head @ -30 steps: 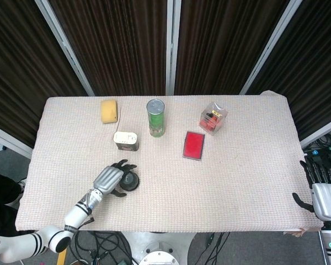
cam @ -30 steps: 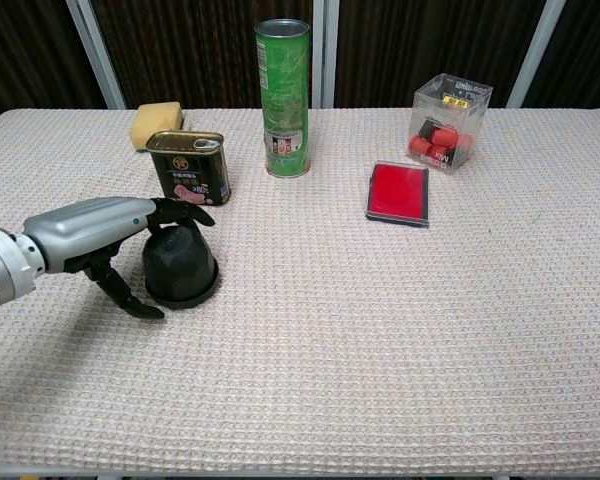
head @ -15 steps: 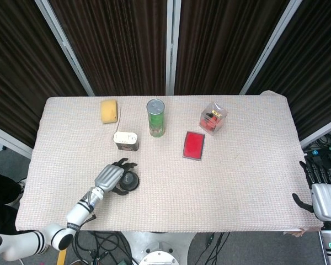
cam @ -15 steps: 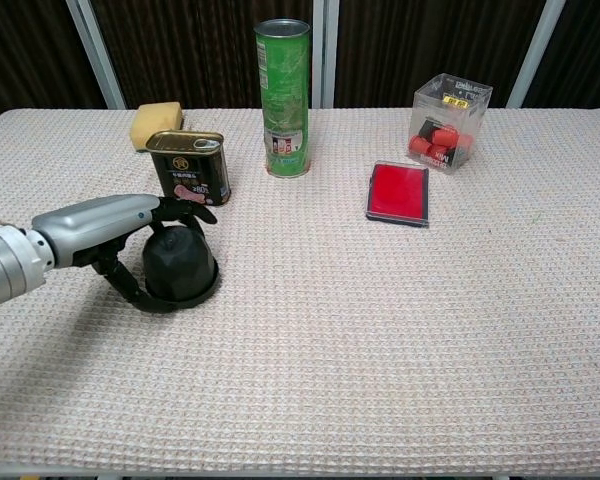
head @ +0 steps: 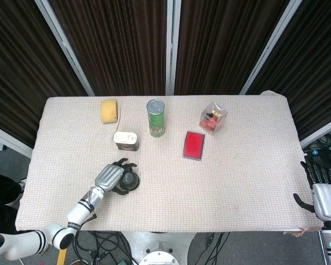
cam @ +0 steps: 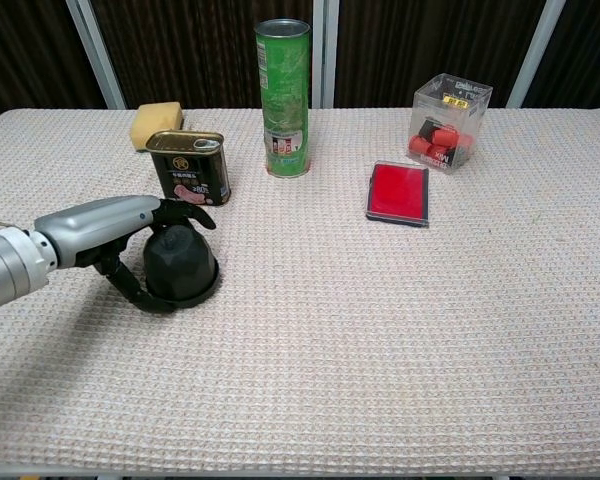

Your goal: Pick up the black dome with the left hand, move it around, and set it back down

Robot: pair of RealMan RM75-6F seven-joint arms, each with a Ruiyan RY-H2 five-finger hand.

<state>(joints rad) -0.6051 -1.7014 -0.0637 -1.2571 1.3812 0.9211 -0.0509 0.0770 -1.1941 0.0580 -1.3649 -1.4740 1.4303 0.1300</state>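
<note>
The black dome (head: 131, 181) (cam: 183, 263) stands on the woven table cover (head: 237, 165) near the front left. My left hand (head: 110, 178) (cam: 105, 228) reaches in from the left and wraps it: fingers (cam: 185, 213) lie over the dome's top and far side, and the thumb curls against its base at the front. The dome's rim sits flat on the cloth. My right hand (head: 325, 200) hangs off the table's right edge, fingers apart, holding nothing; the chest view does not show it.
A gold tin (head: 126, 141) (cam: 188, 167) stands just behind the dome. Further back are a yellow sponge (head: 109, 111) (cam: 156, 123), a tall green tube (head: 155, 117) (cam: 284, 97), a flat red case (head: 193, 145) (cam: 399, 192) and a clear box (head: 213, 117) (cam: 450, 124).
The left hand's thumb has drawn in from the cloth to the dome's base, and the hand has closed around the dome. The dome has not moved.
</note>
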